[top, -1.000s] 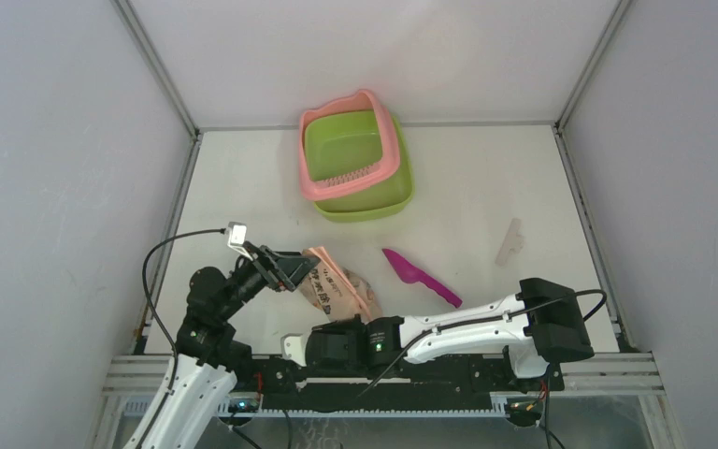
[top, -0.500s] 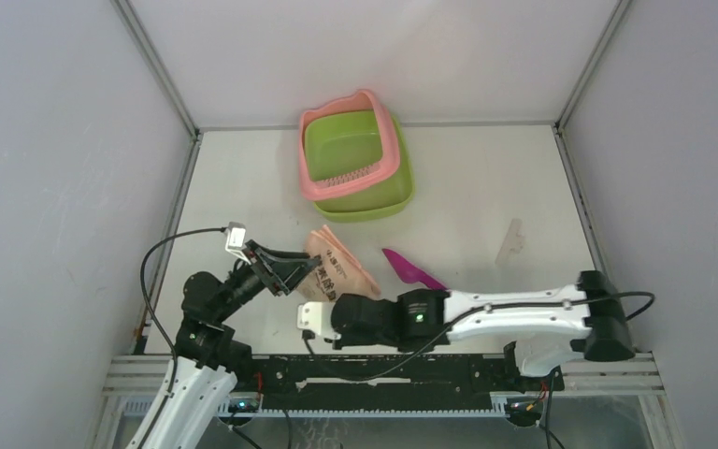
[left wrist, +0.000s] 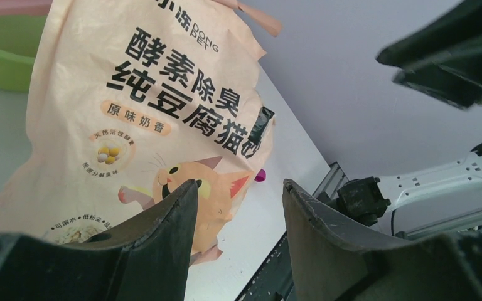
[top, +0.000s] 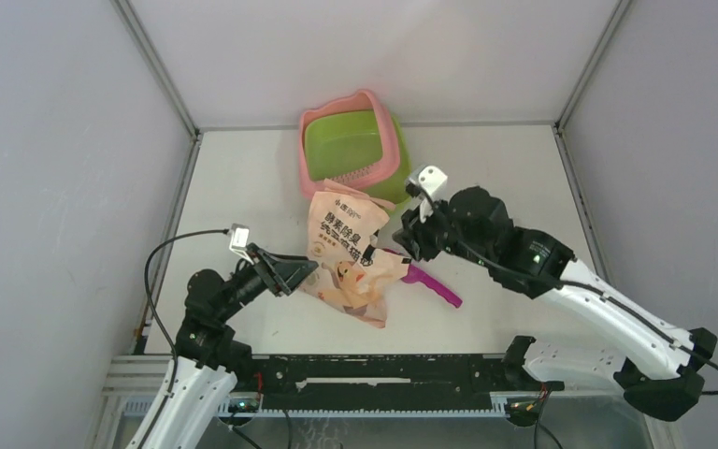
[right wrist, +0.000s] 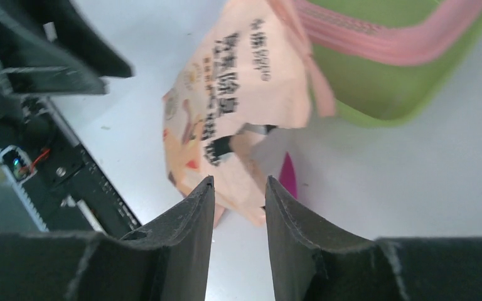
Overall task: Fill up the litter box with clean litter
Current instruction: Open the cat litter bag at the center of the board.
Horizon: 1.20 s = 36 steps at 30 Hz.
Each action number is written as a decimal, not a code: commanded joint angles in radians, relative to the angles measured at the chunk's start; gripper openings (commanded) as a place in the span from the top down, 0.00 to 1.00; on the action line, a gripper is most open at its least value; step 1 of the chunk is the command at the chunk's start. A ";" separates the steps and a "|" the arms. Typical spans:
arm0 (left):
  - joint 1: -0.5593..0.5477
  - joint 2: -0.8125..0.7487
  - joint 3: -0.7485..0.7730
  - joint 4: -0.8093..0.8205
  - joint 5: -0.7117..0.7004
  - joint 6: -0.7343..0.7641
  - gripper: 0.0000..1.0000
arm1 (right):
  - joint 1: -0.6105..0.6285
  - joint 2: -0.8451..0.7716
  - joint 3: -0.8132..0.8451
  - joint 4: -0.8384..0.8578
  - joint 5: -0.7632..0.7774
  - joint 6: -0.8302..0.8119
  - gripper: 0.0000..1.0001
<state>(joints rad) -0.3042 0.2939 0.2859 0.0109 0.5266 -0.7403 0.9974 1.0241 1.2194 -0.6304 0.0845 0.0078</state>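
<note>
One litter box (top: pixel 351 145) stands at the far centre of the table (top: pixel 243 178), close to the back wall, its long axis running roughly front to back and turned slightly. It consists of a lime-green basin seated under a pink rim; two cat-ear bumps rise from the far edge of the rim. The basin interior shows as plain green in the top view. A perforated pink grid (top: pixel 366 174) spans the near end, and the green base projects beyond the rim on the near right side. A peach-pink printed bag (top: pixel 346 253) stands immediately in front of the box, leaning, with its top edge overlapping the near rim and part of the grid. The bag face carries dark characters and an orange cat graphic. A magenta scoop (top: pixel 435 288) lies flat on the table just right of the bag's lower half. The left gripper (top: pixel 304 271) sits at the bag's lower left corner. Its fingers stand apart with the bag face showing in the gap, and whether they pinch the bag cannot be determined. The right gripper (top: pixel 396 243) hangs just beside the bag's right edge, above the scoop's far end, its fingers parted with nothing between them.
</note>
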 commanded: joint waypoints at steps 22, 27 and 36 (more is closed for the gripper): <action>0.005 0.017 0.074 -0.055 -0.009 0.042 0.43 | -0.382 0.358 -0.094 0.187 -0.654 0.077 0.55; 0.004 0.017 0.076 -0.056 -0.007 0.042 0.43 | -0.394 0.366 -0.124 0.264 -0.655 0.104 0.54; 0.004 0.010 0.080 -0.077 -0.005 0.048 0.43 | -0.440 0.326 -0.177 0.374 -0.673 0.144 0.54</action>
<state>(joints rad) -0.3042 0.3073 0.2882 -0.0715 0.5217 -0.7208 0.5800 1.4002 1.0523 -0.3611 -0.5564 0.1207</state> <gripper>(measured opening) 0.570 0.458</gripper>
